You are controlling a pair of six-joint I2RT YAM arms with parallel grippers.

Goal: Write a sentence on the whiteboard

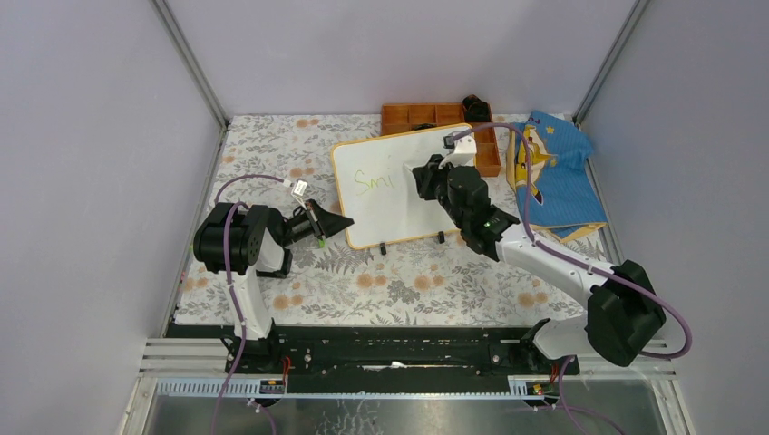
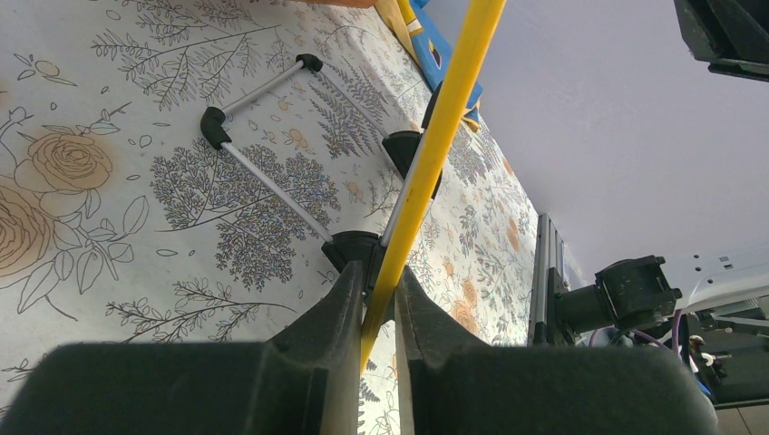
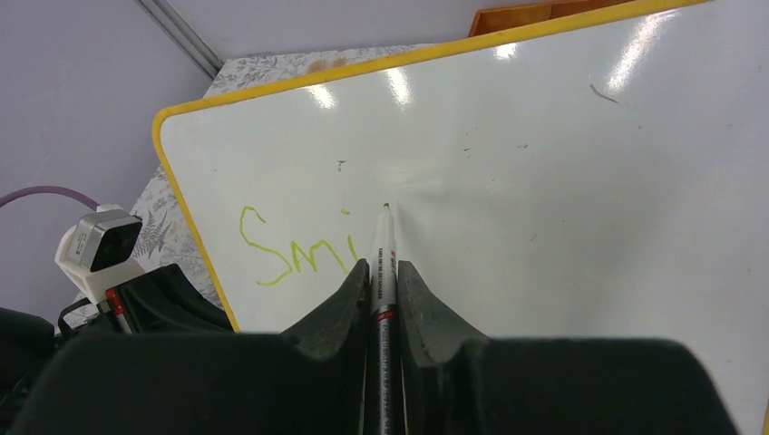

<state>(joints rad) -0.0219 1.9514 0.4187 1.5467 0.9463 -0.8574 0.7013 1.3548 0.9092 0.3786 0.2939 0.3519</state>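
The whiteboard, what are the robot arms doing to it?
They are writing on it. The right gripper pinches a marker with its tip at the whiteboard. The left gripper pinches the board's side edge, probably to hold it steady as it stands on the flowery table. Only the yellow-green letters "Smi" are written, so the sentence is not finished.
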